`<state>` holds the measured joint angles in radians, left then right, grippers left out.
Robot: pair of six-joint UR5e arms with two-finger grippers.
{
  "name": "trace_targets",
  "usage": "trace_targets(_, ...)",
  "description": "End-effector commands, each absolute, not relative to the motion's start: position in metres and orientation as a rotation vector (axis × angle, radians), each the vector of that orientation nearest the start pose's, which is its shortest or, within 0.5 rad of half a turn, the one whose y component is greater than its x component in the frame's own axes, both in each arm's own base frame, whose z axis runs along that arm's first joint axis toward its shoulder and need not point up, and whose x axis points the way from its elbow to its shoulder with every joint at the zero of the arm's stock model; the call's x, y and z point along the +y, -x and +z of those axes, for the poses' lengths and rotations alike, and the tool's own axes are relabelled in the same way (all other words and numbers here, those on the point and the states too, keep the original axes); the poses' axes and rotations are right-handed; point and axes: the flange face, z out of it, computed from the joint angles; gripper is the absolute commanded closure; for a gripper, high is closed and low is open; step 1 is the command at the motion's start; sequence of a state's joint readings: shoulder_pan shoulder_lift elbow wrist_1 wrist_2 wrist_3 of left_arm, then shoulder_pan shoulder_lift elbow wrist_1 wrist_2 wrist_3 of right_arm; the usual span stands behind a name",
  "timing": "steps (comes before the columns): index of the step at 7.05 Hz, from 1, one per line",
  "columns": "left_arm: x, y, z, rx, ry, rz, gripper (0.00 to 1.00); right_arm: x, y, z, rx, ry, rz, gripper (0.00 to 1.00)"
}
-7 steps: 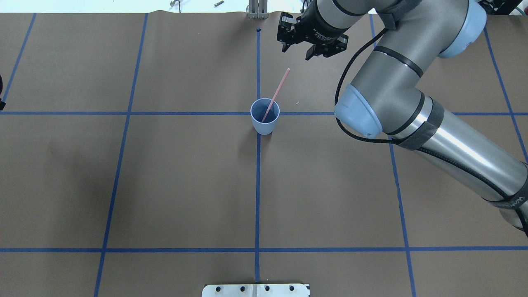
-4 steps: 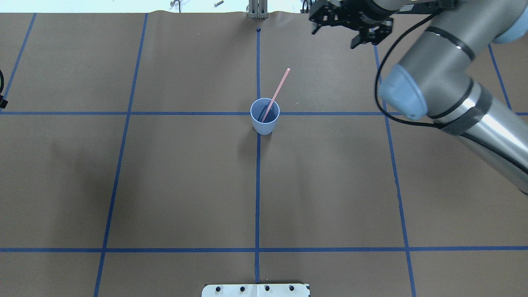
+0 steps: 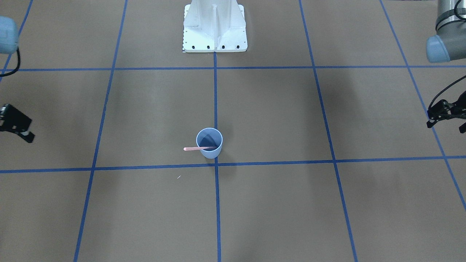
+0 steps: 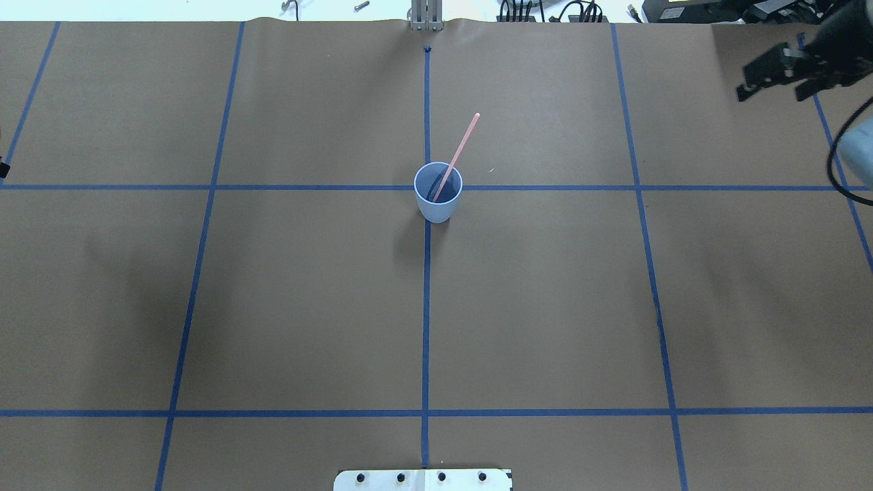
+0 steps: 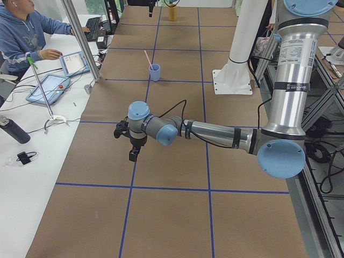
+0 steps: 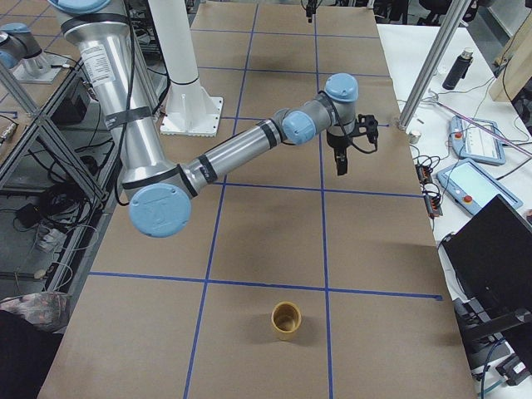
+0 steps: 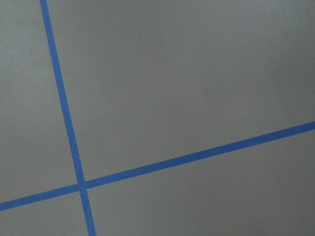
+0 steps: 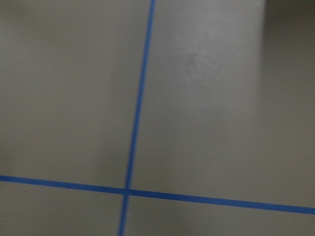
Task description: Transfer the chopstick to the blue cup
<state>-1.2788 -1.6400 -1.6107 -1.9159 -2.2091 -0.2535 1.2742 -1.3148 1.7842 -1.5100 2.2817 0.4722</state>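
Note:
The blue cup (image 4: 438,198) stands upright at the table's middle, on the crossing of two blue tape lines; it also shows in the front view (image 3: 209,151). The pink chopstick (image 4: 464,140) stands in it, its lower end inside, and leans over the rim toward the far right; the front view (image 3: 191,149) shows it too. My right gripper (image 4: 771,94) is open and empty, far to the cup's right near the back edge. My left gripper (image 3: 446,126) is open and empty, far off at the table's left side.
A tan cup (image 6: 287,320) stands near the table's right end. The white robot base (image 3: 214,29) stands at the near edge. An operator (image 5: 24,32), tablets and a metal post (image 5: 80,37) are along the far side.
My right arm has swung away from above the chopstick to the far right of the table. The cup and chopstick have not moved.

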Motion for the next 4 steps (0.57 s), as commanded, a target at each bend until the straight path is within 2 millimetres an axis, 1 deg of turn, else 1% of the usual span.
trace_targets(1, -0.54, -0.069, 0.578, 0.718, -0.26, 0.158, 0.01, -0.542, 0.01, 0.529, -0.764, -0.198, -0.135, 0.0)
trace_targets(2, -0.541, -0.06, 0.582, 0.714, -0.26, 0.141, 0.01, -0.532, -0.023, 0.575, -0.777, -0.17, -0.15, 0.0)
trace_targets(3, -0.54, -0.055, 0.585, 0.731, -0.242, 0.129, 0.01, -0.519, -0.027, 0.616, -0.768, -0.13, -0.188, 0.0)
trace_targets(4, -0.538, -0.043, 0.598, 0.809, -0.187, 0.091, 0.01, -0.515, -0.028, 0.633, -0.765, -0.1, -0.18, 0.0)
